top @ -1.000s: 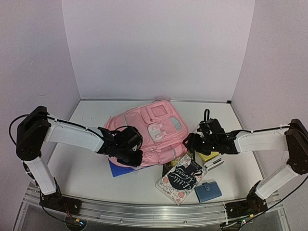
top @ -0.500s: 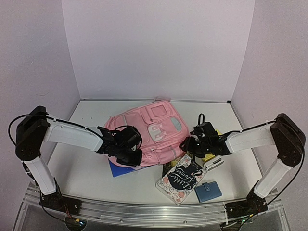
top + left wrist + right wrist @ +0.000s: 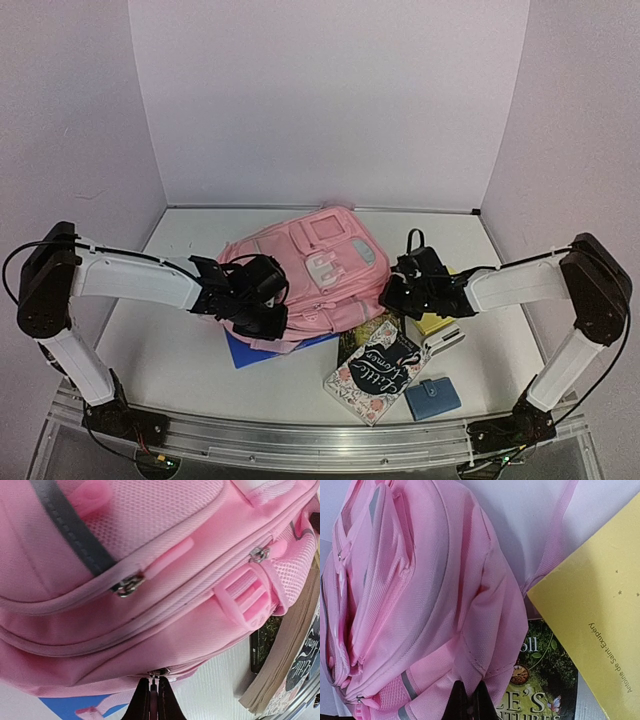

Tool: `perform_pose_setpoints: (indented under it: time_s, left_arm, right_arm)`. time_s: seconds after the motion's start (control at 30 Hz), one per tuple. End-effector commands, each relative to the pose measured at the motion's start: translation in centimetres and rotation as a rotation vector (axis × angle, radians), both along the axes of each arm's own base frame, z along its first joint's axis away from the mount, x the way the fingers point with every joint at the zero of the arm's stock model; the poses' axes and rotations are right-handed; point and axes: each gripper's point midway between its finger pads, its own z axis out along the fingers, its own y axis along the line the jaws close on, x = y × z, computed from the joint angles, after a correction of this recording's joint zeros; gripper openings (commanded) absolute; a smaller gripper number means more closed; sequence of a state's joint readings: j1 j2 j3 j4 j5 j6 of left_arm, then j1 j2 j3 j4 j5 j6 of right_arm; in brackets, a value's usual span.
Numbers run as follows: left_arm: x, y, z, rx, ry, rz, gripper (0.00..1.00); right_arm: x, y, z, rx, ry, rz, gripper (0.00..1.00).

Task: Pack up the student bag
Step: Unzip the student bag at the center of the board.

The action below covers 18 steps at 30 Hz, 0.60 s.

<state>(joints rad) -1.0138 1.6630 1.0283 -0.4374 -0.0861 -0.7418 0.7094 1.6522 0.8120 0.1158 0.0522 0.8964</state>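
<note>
Student bag (image 3: 310,262) x1, L claw (image 3: 154,684), R claw (image 3: 468,687) gripping

Robotics lab test cell: plain pale wall panels (image 3: 330,100) are enclosing a white tabletop (image 3: 170,350); a silver aluminium mounting rail (image 3: 300,440) is edging it.

Right pincer (image 3: 468,690) clamped on pink student bag (image 3: 420,605), yellow book (image 3: 600,630) beside — green book (image 3: 545,680) underneath

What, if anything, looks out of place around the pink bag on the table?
The student bag lies on top of loose items: a blue book sticks out from under its near edge, and a dark green book is partly covered by its corner. The left pincer pinches its zipper pull and the right pincer its edge.
</note>
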Motion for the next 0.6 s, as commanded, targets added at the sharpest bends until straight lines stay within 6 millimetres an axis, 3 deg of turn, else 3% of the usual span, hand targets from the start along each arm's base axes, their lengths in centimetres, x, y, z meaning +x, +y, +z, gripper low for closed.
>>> perform_pose_setpoints:
  time_s: [0.0,0.27,0.47,0.57]
  left_arm:
    - [1.5,3.2,2.5,0.048,-0.046,0.108,0.00]
    - [2.3,8.4,3.8,0.038,-0.059,0.218,0.00]
    - [2.9,11.1,5.1,0.014,-0.105,0.259,0.00]
    - [3.1,10.7,6.1,-0.023,-0.132,0.233,0.00]
  right_arm:
    - [3.3,-3.0,4.4,-0.042,-0.129,-0.151,0.00]
    - [4.7,-6.2,4.8,-0.090,-0.135,-0.191,0.00]
    - [5.0,-5.8,5.7,-0.105,-0.159,-0.138,0.00]
    - [5.1,-5.1,6.1,-0.124,-0.175,-0.068,0.00]
